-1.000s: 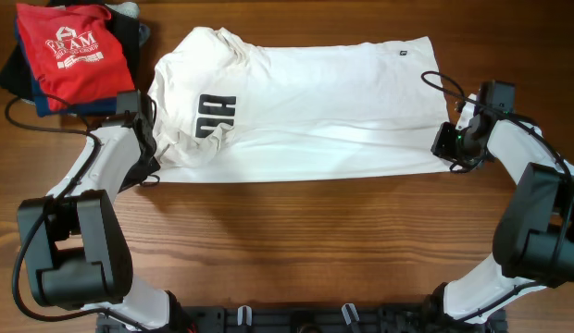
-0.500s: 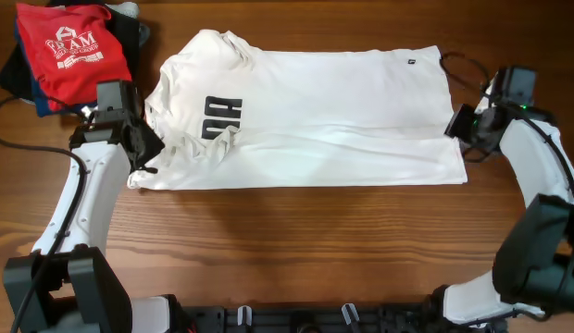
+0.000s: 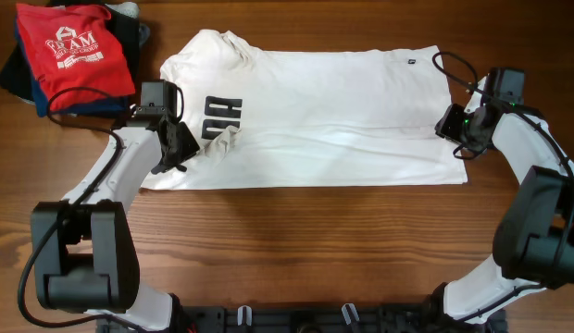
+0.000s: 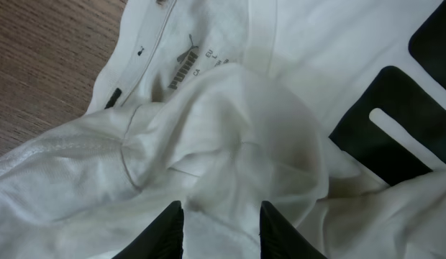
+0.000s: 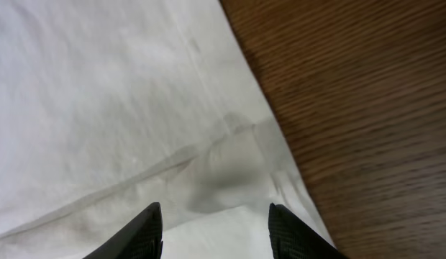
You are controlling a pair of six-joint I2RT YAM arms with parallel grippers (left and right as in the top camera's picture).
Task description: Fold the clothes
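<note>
Your left gripper [image 4: 221, 219] straddles a bunch of shirt [image 4: 230, 108] by the neck, grip not clear | right gripper [image 5: 214, 219] parted, holding nothing, over the hem corner | shirt lies flat on the surface [image 3: 296, 240], long axis running arm to arm, one end under each gripper.

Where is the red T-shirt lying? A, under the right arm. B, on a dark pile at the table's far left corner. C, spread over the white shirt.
B: the red T-shirt lies on dark garments, left of the white shirt.
</note>
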